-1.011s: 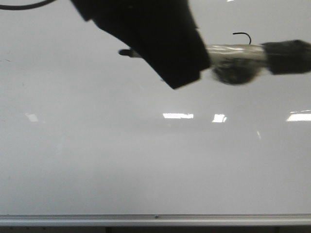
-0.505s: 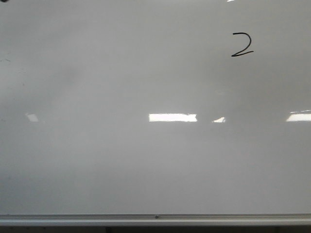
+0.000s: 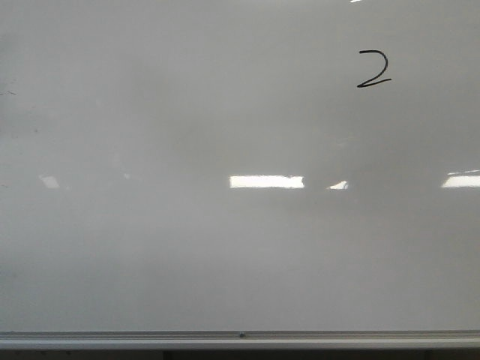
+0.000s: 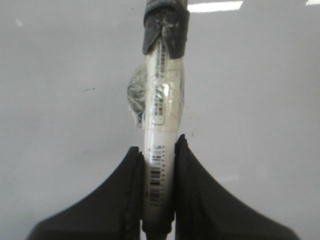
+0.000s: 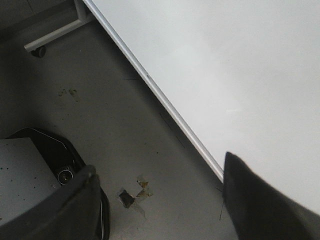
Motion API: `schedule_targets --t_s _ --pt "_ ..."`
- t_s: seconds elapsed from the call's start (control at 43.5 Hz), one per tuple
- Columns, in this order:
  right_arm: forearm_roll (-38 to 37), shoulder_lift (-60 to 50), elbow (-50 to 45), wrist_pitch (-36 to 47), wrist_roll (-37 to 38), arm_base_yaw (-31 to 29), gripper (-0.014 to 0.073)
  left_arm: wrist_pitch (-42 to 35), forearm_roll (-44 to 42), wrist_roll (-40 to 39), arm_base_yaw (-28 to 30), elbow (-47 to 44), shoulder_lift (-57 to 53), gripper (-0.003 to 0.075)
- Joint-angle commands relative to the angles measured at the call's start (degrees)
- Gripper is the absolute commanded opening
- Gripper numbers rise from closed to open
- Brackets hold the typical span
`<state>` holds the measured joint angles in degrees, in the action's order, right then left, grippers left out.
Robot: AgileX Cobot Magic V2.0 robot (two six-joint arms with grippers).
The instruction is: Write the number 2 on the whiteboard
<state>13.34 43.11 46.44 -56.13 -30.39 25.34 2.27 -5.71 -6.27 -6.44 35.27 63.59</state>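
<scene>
With the number 2 (image 3: 373, 70) drawn, our left gripper (image 4: 159, 165) clamps the marker (image 4: 161, 125) (right gripper (image 5: 160, 200) gapes empty), so a stray brush could smear the whiteboard (image 3: 225, 247).

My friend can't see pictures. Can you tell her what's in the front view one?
A small black number 2 is drawn near the upper right of a big glossy whiteboard. Bright light reflections cross its middle, and a silver edge rail runs along the bottom.

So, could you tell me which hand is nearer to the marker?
Left. The left hand is shut on the marker, gripping its barrel; the right hand is open and empty, by the edge rail of the whiteboard.
</scene>
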Motion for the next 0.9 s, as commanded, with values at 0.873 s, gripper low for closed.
schedule_targets --t_s 0.873 --pt "0.7 -0.4 1.4 2.8 0.1 -0.4 0.0539 -36.3 2.9 -0.7 0.1 4.6 25.2 0.0228"
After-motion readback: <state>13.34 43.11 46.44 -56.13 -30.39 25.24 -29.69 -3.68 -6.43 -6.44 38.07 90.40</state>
